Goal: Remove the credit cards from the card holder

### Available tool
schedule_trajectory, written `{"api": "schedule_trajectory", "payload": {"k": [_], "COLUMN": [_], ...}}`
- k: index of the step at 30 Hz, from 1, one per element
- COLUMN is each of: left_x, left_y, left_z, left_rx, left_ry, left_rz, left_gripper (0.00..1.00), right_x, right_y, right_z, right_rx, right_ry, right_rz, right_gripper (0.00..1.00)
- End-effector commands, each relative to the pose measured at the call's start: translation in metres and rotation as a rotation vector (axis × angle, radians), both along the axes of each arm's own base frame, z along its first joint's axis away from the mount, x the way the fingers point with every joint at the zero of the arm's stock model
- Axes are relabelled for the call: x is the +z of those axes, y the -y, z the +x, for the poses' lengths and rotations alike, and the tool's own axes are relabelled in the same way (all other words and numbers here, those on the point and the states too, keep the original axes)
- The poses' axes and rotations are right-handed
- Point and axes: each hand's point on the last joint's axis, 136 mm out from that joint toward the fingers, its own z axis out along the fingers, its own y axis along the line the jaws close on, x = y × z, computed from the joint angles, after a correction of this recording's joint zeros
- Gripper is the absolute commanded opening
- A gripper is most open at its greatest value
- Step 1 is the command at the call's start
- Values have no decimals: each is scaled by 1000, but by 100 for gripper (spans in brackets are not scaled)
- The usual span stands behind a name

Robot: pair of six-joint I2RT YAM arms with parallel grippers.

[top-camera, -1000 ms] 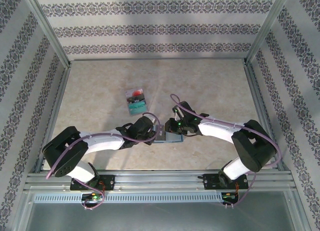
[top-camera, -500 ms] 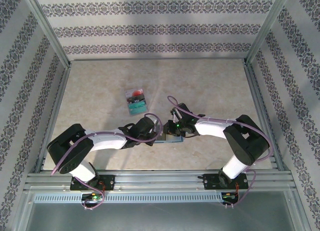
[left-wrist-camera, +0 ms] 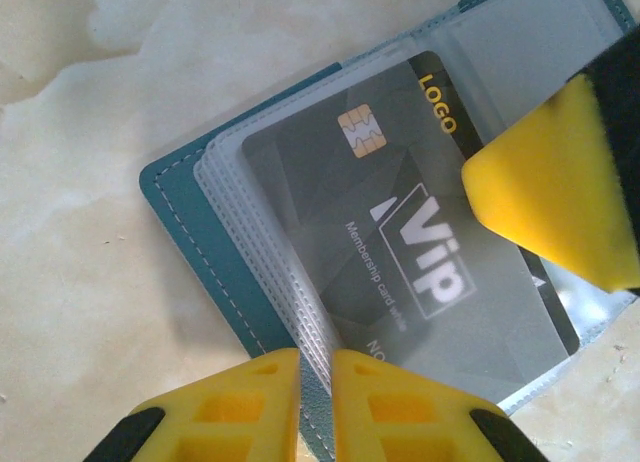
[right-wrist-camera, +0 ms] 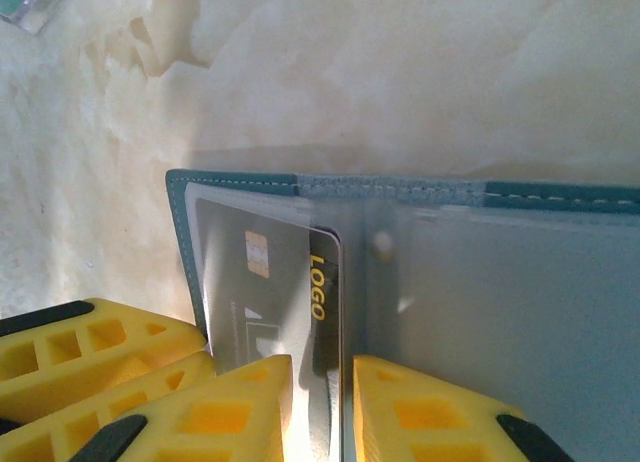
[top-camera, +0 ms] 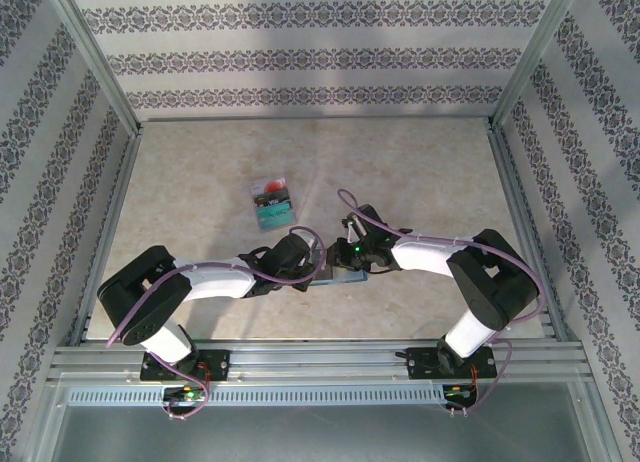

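teal stitched cover and clear plastic sleeves make up the card holder [top-camera: 345, 277], which lies open and flat on the pale marbled table [top-camera: 420, 162], near its front edge between the two arms. the left wrist view shows its teal border [left-wrist-camera: 185, 222] with a stack of sleeves on top, and a dark grey card [left-wrist-camera: 380, 272] with a gold chip, a yellow "logo" and a white "vip" mark sitting in the uppermost sleeve. the left gripper [left-wrist-camera: 315, 367] comes in from the holder's left side; its yellow fingers are drawn almost together, with only a thin slit between them, and the edge of the cover and sleeves runs into that slit, so it is pinched on the card holder. the right gripper [right-wrist-camera: 322, 377] meets it from the other side at the fold; its fingers stand close with a narrow gap, and the logo end of the dark grey card [right-wrist-camera: 260, 302] shows in that gap. one yellow fingertip [left-wrist-camera: 550, 182] lies over the card's end, but i cannot tell whether the card is truly gripped. from above, the left gripper [top-camera: 314, 265] and right gripper [top-camera: 340, 262] sit just beside each other. well apart, farther back and left, lie a white card with a red circle [top-camera: 268, 189] and a teal card [top-camera: 275, 216], touching.
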Motion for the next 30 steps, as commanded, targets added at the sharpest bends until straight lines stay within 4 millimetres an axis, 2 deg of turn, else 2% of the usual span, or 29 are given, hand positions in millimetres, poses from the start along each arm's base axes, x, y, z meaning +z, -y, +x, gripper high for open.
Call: {"api": "schedule_trajectory", "payload": {"k": [1, 10, 21, 30], "left_x": [0, 0, 1, 0], "left_y": [8, 7, 7, 8], "left_z": [-3, -3, -3, -4], "left_rx": [-13, -13, -13, -15], "left_ry": [-12, -13, -12, -16], "left_rz": [-14, -9, -11, -9], "left_gripper": [16, 15, 15, 15], "right_x": [14, 25, 15, 16], "right_y": [-7, -3, -7, -16], "right_z": [1, 1, -2, -4], "right_rx": [7, 3, 11, 30], "right_ry": [17, 37, 16, 17], "right_rz": [71, 93, 116, 184], "right_gripper": [23, 23, 23, 23]}}
